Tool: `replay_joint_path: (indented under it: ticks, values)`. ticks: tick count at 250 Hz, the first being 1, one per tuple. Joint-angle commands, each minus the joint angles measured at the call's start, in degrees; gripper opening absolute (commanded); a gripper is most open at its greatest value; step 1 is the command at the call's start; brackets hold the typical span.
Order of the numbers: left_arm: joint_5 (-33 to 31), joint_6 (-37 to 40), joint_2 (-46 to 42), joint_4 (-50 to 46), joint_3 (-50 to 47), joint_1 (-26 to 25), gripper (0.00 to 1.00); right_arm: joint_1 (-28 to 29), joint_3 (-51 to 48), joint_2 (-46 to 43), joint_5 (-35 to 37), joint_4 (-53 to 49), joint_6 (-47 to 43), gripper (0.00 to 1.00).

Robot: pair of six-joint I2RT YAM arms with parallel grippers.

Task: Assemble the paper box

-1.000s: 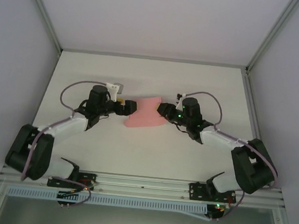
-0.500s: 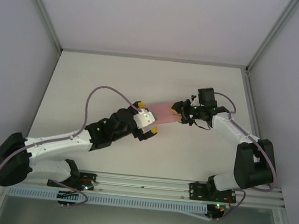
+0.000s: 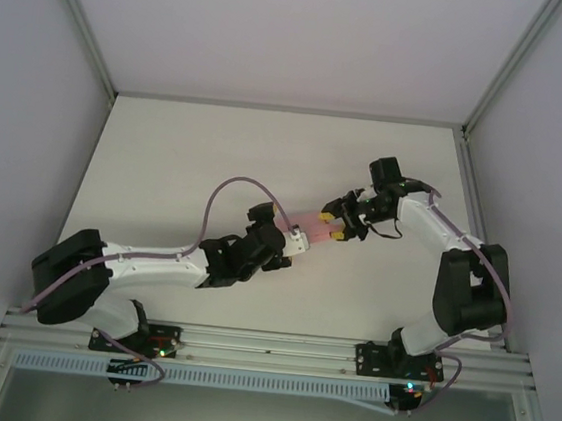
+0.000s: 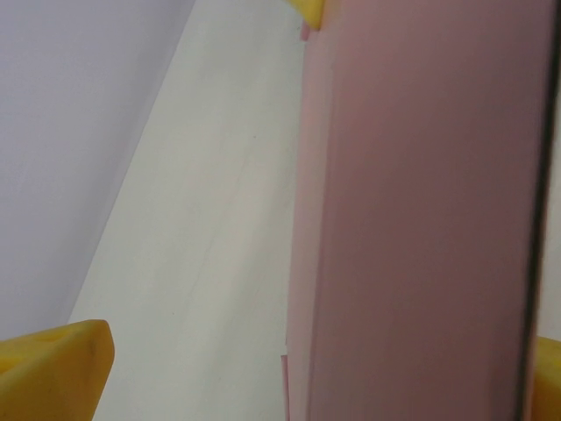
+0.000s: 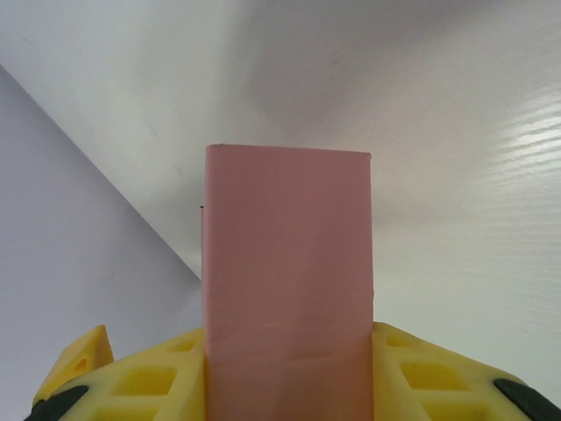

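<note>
We look down on a white tabletop enclosed by pale grey walls, with two robot arms bolted at its near edge. Both arms reach inward and meet around the middle of the tabletop, just right of its centre.

Between them is the paper box, a slim pink rectangular shape. It runs lengthwise from one gripper to the other. We cannot tell whether it rests on the tabletop or hangs just above it.

The right gripper comes in from the right edge side. Its jaws are clamped on the right-hand end of the paper box. In the right wrist view, the paper box stands squeezed between two yellow pads and stretches away from the camera. It ends in a clean, square far edge, with a faint crease crossing its face near the pads.

The left gripper comes in from the near left corner, with a lilac cable looping above its arm. Its jaws stand wide apart around the other end of the paper box. In the left wrist view, one yellow fingertip sits far to the left, with bare tabletop between it and the pink side. The paper box lies close to the other fingertip at the right edge of the view. We cannot tell whether that fingertip touches it.
</note>
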Motion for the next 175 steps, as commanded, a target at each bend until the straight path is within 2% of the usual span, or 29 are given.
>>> replay_joint_path:
  ticks: [1,31,51,67,104,133,150,164,175]
  values:
    - [-2.33,0.37,1.01,1.18,1.65,-0.07,0.95,0.1,2.09,0.34,-3.44,-5.35,-2.6,0.25]
    - [0.88,-0.28,0.89,1.14,1.89,-0.05,0.83,0.08,1.19,0.81,-4.71,-3.8,-1.7,0.27]
    - [2.08,-0.74,1.11,0.79,1.95,-0.07,0.69,0.07,0.29,0.87,-5.91,-2.47,-0.3,0.29]
    - [2.29,-0.88,1.16,0.73,2.15,0.02,0.58,0.12,0.44,1.15,-6.29,-2.73,-1.01,0.35]
    - [4.37,-1.42,0.45,0.48,2.05,0.45,0.47,0.16,0.73,0.11,-5.94,-2.88,-1.46,0.36]
    - [6.88,-2.7,-0.15,-1.08,2.53,1.01,0.44,0.13,0.89,-1.45,-5.85,-3.27,-2.37,0.53]
    - [9.01,-3.71,-0.49,-2.7,3.23,1.65,0.39,0.21,1.16,-3.1,-4.48,-3.47,-3.33,0.55]
    - [11.17,-3.9,-0.86,-3.32,3.29,2.49,0.37,0.12,1.17,-4.8,-2.65,-2.96,-3.13,0.67]
    - [12.02,-4.23,-1.07,-4.21,3.43,2.93,0.36,-0.07,1.38,-6.12,-0.35,-2.98,-3.27,0.72]
